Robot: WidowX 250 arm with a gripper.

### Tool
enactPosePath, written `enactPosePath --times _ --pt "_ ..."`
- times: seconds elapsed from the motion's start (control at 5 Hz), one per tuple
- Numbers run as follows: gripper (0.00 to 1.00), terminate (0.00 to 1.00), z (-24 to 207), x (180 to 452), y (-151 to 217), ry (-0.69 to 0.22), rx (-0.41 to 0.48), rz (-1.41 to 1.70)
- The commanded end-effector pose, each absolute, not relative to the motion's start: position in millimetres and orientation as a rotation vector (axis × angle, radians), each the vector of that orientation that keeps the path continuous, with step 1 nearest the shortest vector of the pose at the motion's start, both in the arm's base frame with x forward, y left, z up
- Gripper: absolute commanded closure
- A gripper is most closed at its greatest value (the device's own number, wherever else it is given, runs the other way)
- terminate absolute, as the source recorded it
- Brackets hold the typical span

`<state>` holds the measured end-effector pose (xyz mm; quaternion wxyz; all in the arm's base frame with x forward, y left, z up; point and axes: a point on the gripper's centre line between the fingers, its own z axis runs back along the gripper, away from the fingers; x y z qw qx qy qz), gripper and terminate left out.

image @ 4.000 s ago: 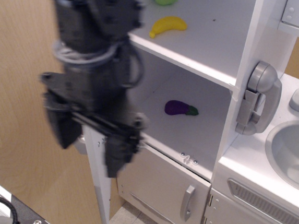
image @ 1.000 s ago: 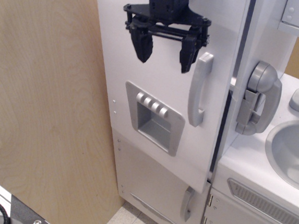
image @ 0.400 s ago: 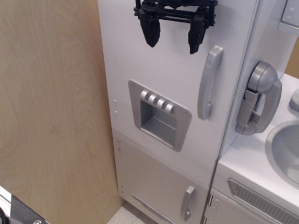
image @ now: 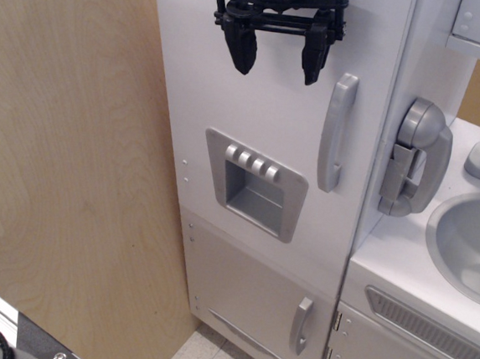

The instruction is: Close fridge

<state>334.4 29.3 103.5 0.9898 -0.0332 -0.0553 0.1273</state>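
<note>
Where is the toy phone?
The grey phone hangs on the white post at the right of the picture, just right of the fridge door's long handle and left of the sink.

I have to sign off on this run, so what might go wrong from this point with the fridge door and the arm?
The fridge door looks flush with the cabinet, but nothing shows a latch, so it might swing back out once left alone. The open gripper hangs right in front of the door, beside the long grey handle; a sideways retreat could snag that handle and pull the door open. The toy phone hangs just past it and could be knocked.
</note>
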Motion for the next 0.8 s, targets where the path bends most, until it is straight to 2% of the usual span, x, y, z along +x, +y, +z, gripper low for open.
enactPosePath --times 0.0,0.4,0.6 --pt "0.00 0.00 119.3 296.9 35.7 -0.145 -0.044 0.173" --pt "0.00 0.00 119.3 296.9 35.7 -0.145 -0.044 0.173" --pt "0.00 1.00 119.3 296.9 35.7 -0.145 -0.044 0.173"
